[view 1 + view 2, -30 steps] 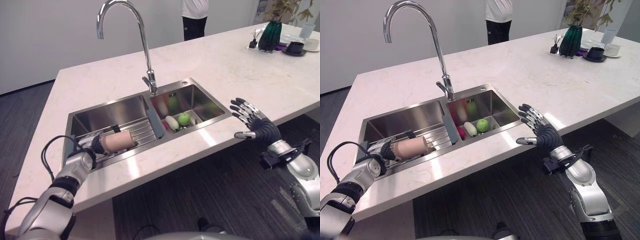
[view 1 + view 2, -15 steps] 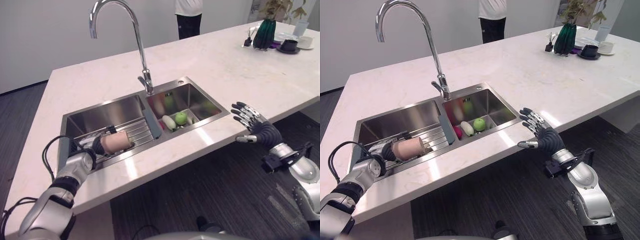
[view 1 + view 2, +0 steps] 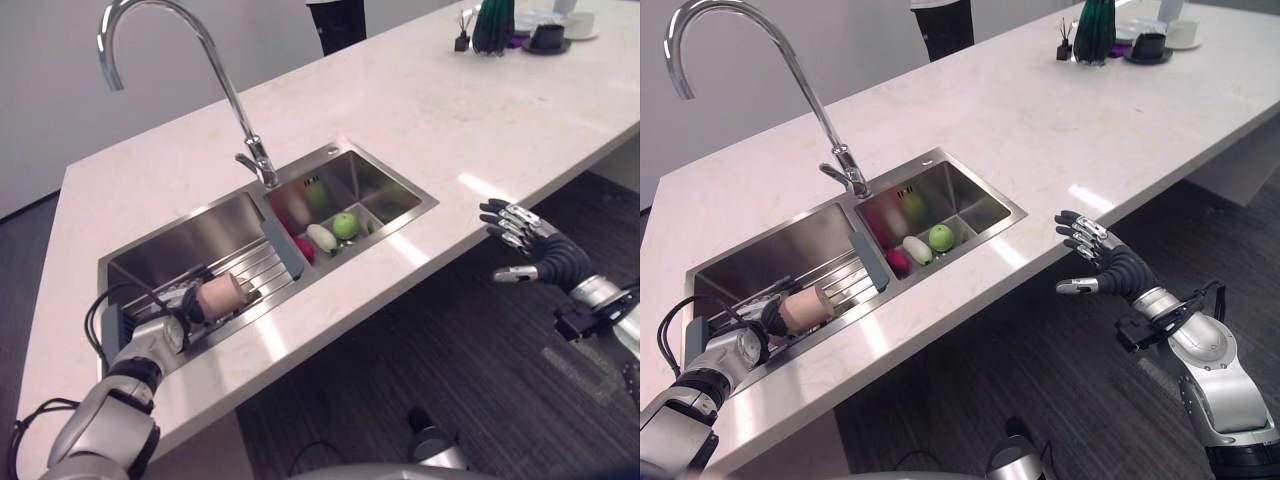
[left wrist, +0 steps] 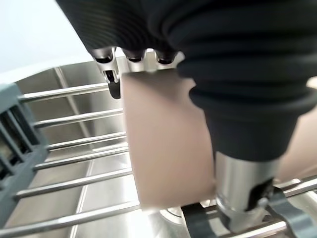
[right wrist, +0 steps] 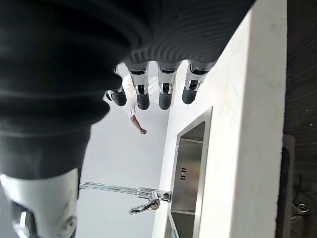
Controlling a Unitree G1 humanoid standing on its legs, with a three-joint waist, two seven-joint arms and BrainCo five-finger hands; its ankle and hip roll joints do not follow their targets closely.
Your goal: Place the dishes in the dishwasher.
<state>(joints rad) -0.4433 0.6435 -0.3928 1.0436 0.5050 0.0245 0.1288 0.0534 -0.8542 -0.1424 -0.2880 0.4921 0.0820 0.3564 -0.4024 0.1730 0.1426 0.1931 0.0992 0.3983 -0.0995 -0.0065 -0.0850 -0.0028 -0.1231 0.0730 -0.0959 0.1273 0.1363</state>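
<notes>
A smooth, matte, pinkish-tan cup (image 3: 222,295) — a plain cylinder — lies on its side on the steel-rod rack (image 3: 262,268) in the left basin of a stainless sink (image 3: 400,186), the left hand (image 3: 190,305) still open round it. The right hand (image 3: 540,255) hangs off the pale marble table (image 3: 420,90) edge, fingers spread and holding nothing — a green apple (image 3: 345,225) sits in the right basin.
</notes>
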